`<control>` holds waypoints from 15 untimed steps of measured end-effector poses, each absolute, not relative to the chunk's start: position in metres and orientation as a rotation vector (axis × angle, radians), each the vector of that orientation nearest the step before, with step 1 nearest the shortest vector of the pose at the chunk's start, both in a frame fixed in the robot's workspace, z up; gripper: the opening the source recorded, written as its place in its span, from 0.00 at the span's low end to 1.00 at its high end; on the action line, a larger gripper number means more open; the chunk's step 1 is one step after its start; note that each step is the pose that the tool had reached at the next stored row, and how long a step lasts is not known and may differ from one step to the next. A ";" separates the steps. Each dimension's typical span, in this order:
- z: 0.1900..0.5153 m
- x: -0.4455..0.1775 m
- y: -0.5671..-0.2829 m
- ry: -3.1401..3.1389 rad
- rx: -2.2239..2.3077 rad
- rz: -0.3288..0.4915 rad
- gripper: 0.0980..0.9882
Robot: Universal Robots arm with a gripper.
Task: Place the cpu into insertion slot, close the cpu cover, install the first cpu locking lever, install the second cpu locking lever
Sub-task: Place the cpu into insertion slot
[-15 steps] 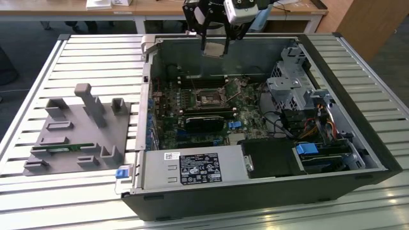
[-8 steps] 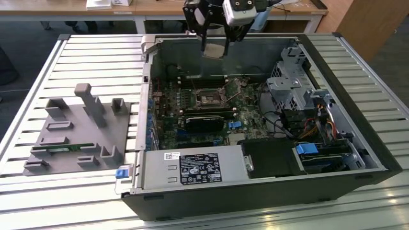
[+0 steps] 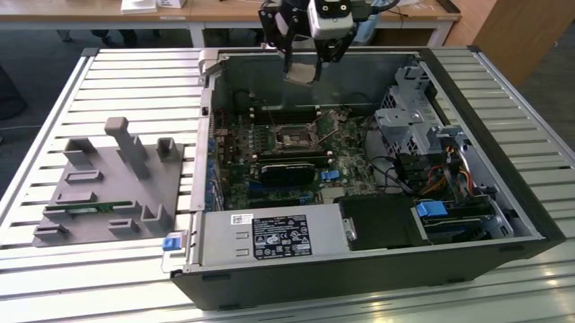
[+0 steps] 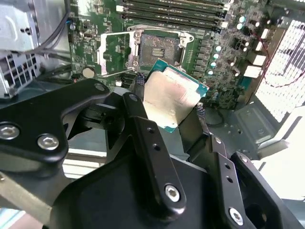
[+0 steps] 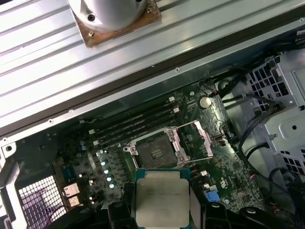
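Silvery cpu point(image 5: 162, 202) is pinched by the pincer point(image 4: 169, 95), which hides parts of its two gripped edges.

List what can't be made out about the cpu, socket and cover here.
1) cpu: its underside faces away in both wrist views; the gripper, shut on it, covers two of its edges in the second wrist view.
2) socket: contacts too small to judge in the exterior view.
3) cpu cover: stands open in the first wrist view; in the exterior view it is too small to separate from the socket.
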State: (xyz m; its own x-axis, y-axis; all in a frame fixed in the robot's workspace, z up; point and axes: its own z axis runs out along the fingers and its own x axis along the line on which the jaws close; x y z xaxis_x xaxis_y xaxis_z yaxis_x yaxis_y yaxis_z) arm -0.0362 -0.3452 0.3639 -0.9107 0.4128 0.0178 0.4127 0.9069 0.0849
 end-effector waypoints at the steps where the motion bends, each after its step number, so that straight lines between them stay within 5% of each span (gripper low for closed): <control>1: 0.363 -0.036 -0.345 3.063 0.681 0.136 0.49; 15: 0.358 -0.036 -0.345 3.030 0.800 0.132 0.49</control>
